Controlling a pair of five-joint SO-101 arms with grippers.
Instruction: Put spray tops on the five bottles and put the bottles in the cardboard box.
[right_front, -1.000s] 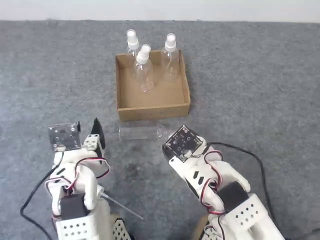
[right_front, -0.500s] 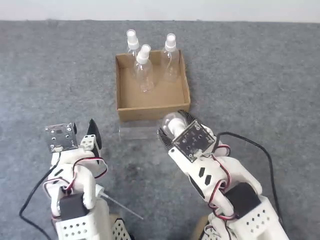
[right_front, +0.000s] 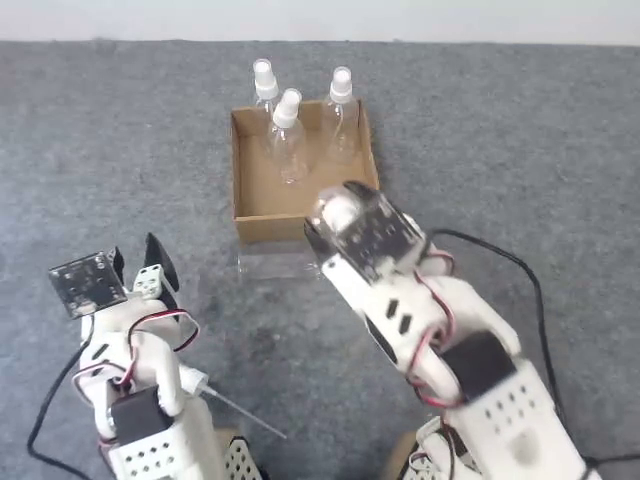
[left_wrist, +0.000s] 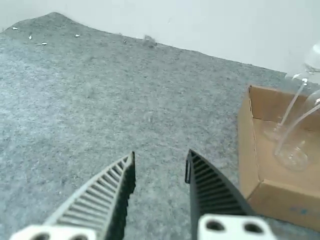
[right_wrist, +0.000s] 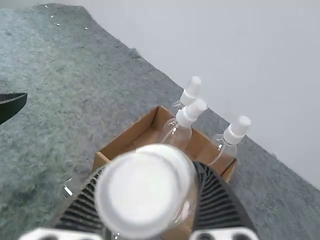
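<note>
The cardboard box (right_front: 265, 225) sits at the middle back of the table. Three clear bottles with white spray tops (right_front: 289, 135) stand along its far side. My right gripper (right_front: 340, 225) hangs over the box's front wall, shut on a fourth capped bottle (right_wrist: 145, 190) held tipped well over. A clear bottle without a top (right_front: 275, 263) lies on the mat just in front of the box. My left gripper (left_wrist: 161, 159) stands open over bare mat, left of the box (left_wrist: 280, 202). A loose spray top with a thin tube (right_front: 205, 388) lies by the left arm's base.
Grey mat covers the table, with a white wall behind it. Free mat lies to the left and right of the box. A black cable (right_front: 510, 300) trails from the right arm. The three standing bottles (right_wrist: 189, 114) fill the box's back half.
My right gripper has lifted the capped bottle and carried it forward to the box's front wall. My left arm has swung away to the left, still open.
</note>
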